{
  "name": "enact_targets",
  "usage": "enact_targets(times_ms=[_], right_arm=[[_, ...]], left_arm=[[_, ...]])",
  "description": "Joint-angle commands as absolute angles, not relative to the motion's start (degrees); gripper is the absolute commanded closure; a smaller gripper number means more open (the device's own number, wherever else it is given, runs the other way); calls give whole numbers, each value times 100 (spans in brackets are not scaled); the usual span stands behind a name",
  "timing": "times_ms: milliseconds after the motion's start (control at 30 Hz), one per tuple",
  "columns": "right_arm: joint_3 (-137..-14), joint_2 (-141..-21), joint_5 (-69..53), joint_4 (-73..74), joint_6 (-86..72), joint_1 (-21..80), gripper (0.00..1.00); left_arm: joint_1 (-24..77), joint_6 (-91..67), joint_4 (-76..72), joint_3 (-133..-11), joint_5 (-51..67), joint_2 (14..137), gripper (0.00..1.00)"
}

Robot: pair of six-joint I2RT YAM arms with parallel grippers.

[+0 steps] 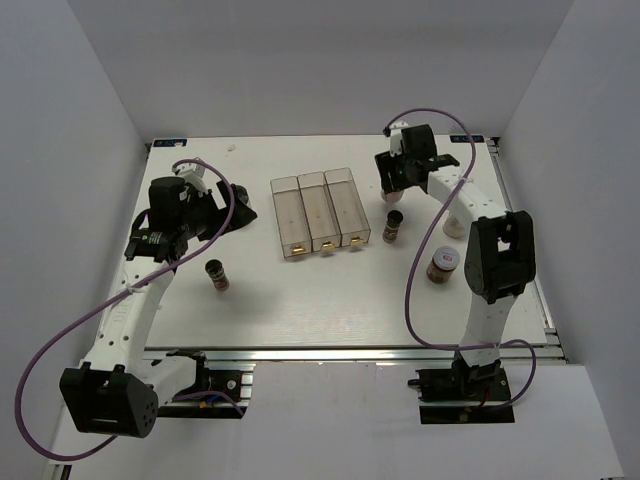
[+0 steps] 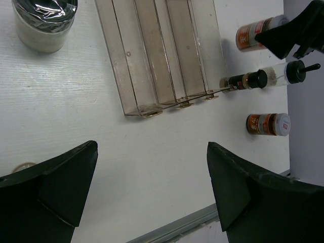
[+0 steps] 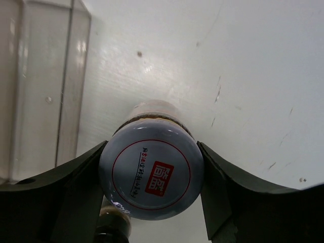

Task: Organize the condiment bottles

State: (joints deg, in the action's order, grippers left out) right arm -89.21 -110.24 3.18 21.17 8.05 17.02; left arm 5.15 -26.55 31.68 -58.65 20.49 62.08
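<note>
Right hand (image 3: 152, 174) seemingly clamping pale-lidded jar (image 3: 152, 152) (brown contents), left hand (image 2: 151, 152) spread wide

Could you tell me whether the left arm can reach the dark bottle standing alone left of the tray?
Probably yes: the dark bottle stands upright with nothing crowding it, and the left pincer, close by, is open and empty.

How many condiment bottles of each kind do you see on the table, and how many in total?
Slim dark-brown bottles with black caps: 2
Wide brown jars with pale lids: 2
White jars with dark caps: 2
Total: 6
</note>
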Motion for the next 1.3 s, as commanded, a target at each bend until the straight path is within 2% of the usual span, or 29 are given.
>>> enact_targets(times_ms=[0,467,900,1267], right_arm=[[-9711,-10617,-147,1494,931,1714,100],[-11188,-11284,-1661,1819,782,2381,100],[-11786,-12164,-1451,1776,721,3278,100],[-11804,-12629,-1038,1670,958,3349,100]], left_arm=[[527,-2646,3094,-5950,2171,6073,2],[527,-2637,3111,-5933,2215,6003,2],[527,-2584,3296,-5810,2109,5748,2],[527,-2575,3445,-5704,2118,5616,2]])
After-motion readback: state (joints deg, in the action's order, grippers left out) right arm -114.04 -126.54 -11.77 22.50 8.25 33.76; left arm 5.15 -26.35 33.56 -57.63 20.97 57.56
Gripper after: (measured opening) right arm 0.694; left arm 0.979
